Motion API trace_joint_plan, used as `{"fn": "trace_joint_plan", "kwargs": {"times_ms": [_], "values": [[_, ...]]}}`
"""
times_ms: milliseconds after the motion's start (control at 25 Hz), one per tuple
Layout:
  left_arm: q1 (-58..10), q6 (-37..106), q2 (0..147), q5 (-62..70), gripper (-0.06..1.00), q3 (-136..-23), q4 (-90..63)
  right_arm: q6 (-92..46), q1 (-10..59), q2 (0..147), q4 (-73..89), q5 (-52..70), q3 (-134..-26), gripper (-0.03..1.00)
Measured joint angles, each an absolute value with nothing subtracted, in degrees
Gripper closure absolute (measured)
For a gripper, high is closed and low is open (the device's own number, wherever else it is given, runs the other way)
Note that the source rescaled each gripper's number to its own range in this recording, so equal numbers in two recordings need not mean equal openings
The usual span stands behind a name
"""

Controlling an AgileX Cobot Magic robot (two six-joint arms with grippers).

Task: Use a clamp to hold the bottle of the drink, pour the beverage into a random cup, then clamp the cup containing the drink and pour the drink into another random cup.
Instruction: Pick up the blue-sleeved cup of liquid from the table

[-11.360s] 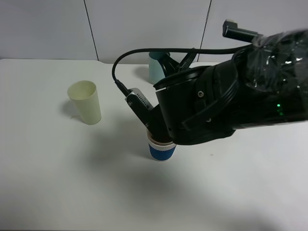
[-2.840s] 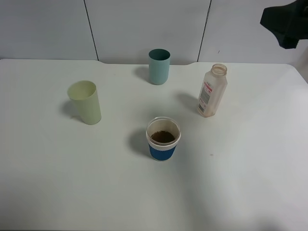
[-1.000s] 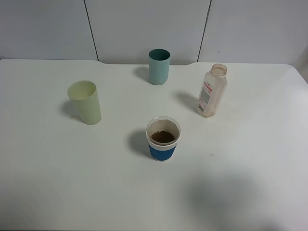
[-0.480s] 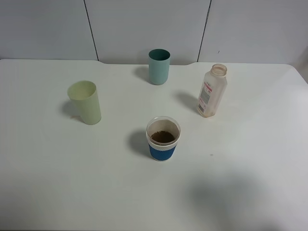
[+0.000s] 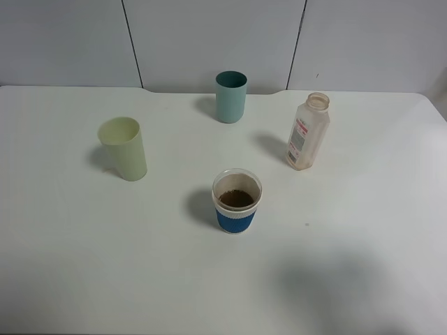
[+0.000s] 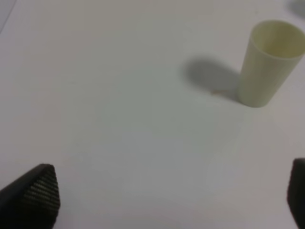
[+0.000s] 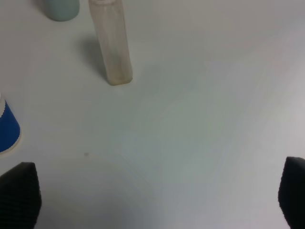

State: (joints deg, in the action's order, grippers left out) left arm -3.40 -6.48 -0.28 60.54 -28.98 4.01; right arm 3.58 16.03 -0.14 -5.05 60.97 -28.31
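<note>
Brown drink [image 5: 237,199] sits in blue-sleeved cup [image 5: 236,218] on white surface [image 5: 105,265]; bottle [image 5: 306,132] upright, well apart. Spread wide, empty: left tool [image 6: 164,200], right tool [image 7: 156,195].

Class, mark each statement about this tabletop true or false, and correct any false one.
1. The short clear-rimmed cup with a blue sleeve holds brown liquid. True.
2. The translucent plastic bottle lies on its side. False: it stands upright, uncapped.
3. The pale yellow-green plastic tumbler holds brown liquid. False: it looks empty.
4. The teal tumbler stands farther back than the blue-sleeved cup. True.
5. The left gripper grips the yellow-green tumbler. False: its jaws are open, apart from the tumbler, holding nothing.
</note>
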Motion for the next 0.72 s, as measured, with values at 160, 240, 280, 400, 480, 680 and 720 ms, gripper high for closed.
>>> {"fn": "trace_joint_plan", "kwargs": {"times_ms": [160, 240, 280, 400, 480, 680, 720], "values": [[-3.4, -6.5, -0.3, 60.5, 0.05, -29.0, 4.0, 3.6, 16.0, -0.1, -5.1, 61.0, -28.3, -0.03], [-3.4, -6.5, -0.3, 60.5, 0.05, -29.0, 4.0, 3.7, 16.0, -0.1, -5.1, 61.0, -28.3, -0.03], [-3.4, -6.5, -0.3, 60.5, 0.05, -29.0, 4.0, 3.9, 16.0, -0.1, -5.1, 61.0, -28.3, -0.03], [-3.4, -6.5, -0.3, 60.5, 0.05, -29.0, 4.0, 3.9, 16.0, -0.1, -5.1, 61.0, -28.3, -0.03], [-3.4, -6.5, -0.3, 60.5, 0.05, -29.0, 4.0, 3.9, 15.7, -0.1, -5.1, 61.0, -28.3, -0.03], [-3.4, -6.5, -0.3, 60.5, 0.05, -29.0, 4.0, 3.9, 10.9, -0.1, -5.1, 61.0, -28.3, -0.03], [-3.4, -6.5, -0.3, 60.5, 0.05, -29.0, 4.0, 3.9, 9.6, -0.1, -5.1, 61.0, -28.3, -0.03]]}}
